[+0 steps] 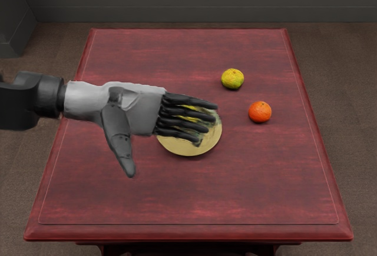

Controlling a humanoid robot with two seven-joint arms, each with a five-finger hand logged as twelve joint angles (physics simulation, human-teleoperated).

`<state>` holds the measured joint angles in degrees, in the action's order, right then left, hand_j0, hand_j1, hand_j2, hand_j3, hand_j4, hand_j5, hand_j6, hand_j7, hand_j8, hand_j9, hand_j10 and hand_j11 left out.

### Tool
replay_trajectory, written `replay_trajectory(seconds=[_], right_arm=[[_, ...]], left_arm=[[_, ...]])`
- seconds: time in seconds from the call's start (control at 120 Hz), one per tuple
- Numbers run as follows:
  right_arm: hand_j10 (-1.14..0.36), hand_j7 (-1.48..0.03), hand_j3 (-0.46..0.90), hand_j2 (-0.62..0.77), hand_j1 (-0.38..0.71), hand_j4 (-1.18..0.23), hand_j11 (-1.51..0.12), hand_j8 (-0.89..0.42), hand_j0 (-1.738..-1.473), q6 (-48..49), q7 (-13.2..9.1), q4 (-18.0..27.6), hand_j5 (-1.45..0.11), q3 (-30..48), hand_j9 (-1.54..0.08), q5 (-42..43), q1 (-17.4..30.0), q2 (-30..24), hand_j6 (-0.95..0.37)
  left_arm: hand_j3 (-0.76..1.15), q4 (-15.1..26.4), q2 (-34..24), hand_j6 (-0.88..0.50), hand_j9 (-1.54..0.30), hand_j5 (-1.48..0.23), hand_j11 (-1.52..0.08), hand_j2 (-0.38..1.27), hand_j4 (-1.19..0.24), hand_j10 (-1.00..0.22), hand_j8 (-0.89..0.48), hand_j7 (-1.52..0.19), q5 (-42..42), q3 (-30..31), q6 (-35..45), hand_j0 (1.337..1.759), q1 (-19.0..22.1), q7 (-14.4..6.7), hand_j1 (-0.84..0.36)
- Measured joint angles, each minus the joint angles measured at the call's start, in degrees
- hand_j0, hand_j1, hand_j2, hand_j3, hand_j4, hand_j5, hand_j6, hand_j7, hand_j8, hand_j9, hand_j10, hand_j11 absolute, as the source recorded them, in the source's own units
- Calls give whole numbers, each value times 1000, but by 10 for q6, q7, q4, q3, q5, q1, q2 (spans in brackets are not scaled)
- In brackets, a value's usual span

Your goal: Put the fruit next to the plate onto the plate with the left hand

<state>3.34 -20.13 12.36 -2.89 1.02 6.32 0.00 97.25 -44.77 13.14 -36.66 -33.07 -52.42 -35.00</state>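
Through the gaps of the dark fingers [187,113] I see bright yellow-green slivers. I read them as the hidden fruit [191,119], lying over the yellow plate [206,145]. I cannot tell whether it rests on the plate or touches the hand. If it is a citrus like its neighbours, I expect it to be light, firm and round, with a slightly waxy peel. It would roll at a nudge, so I would cup it around its widest part from above, with the thumb opposite the fingers.

The left hand [141,117] reaches in palm-down from the left. Its four fingers are stretched out side by side over the plate's far half. The thumb [122,144] hangs well away toward me, so nothing looks pinched.

A green-yellow citrus [232,78] sits beyond the plate to the right. A mandarin [260,112] lies near the plate's right rim, apart from it. Both rest on the red wooden table [177,197].
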Motion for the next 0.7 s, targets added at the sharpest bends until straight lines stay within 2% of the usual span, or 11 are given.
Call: replay_trajectory(seconds=[0.1,0.158,0.275,0.375,0.7], right_arm=[[0,0,0,0,-349,0,0,0,-1658,1,0,0,0,0,0,0,0,0,0],[0,0,0,0,-349,0,0,0,-1658,1,0,0,0,0,0,0,-1,0,0],[0,0,0,0,-349,0,0,0,-1658,1,0,1,0,0,0,0,-1,0,0],[0,0,0,0,-349,0,0,0,-1658,1,0,1,0,0,0,0,-1,0,0],[0,0,0,0,-349,0,0,0,-1658,1,-1,4,0,-2,0,1,-1,0,0]], left_arm=[[0,3,-76,-29,-43,-43,-43,14,-33,-33,-29,-43,100,-13,-12,1658,16,0,313],[0,4,-87,-24,-35,-36,-35,11,-27,-27,-24,-35,129,-16,-15,1658,15,0,319],[0,5,-145,-17,-25,-26,-25,7,-18,-19,-17,-25,184,-18,-18,1658,17,0,327],[0,3,-201,-12,-20,-20,-21,5,-14,-14,-12,-20,228,-16,-19,1658,49,0,331],[0,1,-258,-4,-14,-14,-14,2,-5,-7,-5,-14,267,-13,-20,1658,63,0,335]])
